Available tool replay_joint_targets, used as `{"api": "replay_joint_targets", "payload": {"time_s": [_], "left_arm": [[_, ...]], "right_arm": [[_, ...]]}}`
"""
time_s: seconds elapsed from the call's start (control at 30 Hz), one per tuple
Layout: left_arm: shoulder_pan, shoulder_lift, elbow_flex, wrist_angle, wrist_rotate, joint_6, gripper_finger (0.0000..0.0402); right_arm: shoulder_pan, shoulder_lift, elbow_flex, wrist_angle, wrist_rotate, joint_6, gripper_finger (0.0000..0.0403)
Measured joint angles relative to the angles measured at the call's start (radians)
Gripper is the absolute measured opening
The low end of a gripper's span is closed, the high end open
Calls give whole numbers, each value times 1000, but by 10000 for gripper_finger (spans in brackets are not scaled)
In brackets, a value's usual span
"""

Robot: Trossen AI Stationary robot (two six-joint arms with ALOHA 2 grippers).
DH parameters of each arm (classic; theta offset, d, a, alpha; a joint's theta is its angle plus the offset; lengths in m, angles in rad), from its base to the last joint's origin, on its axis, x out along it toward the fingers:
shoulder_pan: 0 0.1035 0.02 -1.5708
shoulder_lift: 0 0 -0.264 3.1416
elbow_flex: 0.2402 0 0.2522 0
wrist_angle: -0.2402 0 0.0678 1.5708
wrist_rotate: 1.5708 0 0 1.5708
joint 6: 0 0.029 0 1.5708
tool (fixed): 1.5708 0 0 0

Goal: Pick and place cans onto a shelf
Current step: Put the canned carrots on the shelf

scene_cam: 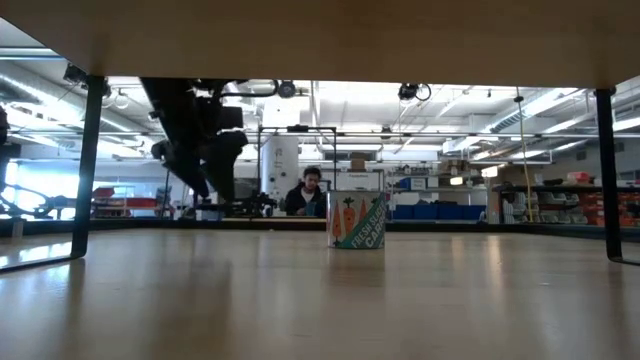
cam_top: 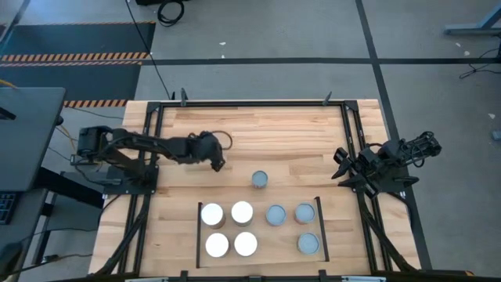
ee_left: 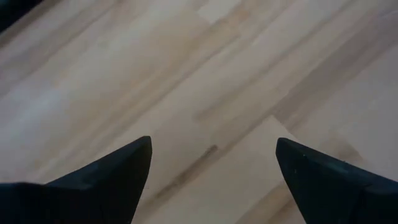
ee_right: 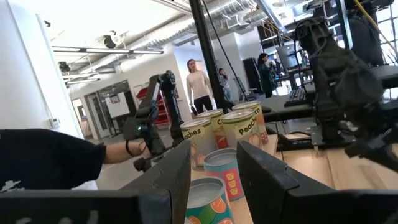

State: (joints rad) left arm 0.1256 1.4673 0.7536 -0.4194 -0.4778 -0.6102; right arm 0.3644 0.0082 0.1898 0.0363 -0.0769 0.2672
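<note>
One can [cam_top: 260,179] with a grey top stands upright on its base on the bare table, beyond the shelf's far edge; the low view shows its carrot label [scene_cam: 357,221]. The shelf [cam_top: 275,244], a pale panel between two black rails, carries several cans, white-topped [cam_top: 242,211] on the left and grey-topped [cam_top: 304,212] on the right. My left gripper [cam_top: 216,161] hangs open above bare wood [ee_left: 211,163], left of the lone can and slanting down. My right gripper [cam_top: 338,166] waits at the table's right edge, mostly closed on nothing [ee_right: 214,149].
Black frame rails [cam_top: 348,133] run along the table's sides and far edge. Bare wood lies between my left gripper and the lone can. In the room beyond the table, a person [scene_cam: 311,192] sits behind a bench and another [ee_right: 198,84] stands farther off.
</note>
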Motion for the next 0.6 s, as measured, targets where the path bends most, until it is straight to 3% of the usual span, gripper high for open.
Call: {"api": "replay_joint_targets", "payload": {"time_s": [0.23,0.5,0.6], "left_arm": [[81,-94,0,53,61,105,352],[134,-110,0,83,188,62,352],[105,-107,-7,98,214,65,352]], "right_arm": [[0,0,0,0,0,0,137],[0,0,0,0,0,0,137],[0,0,0,0,0,0,137]]}}
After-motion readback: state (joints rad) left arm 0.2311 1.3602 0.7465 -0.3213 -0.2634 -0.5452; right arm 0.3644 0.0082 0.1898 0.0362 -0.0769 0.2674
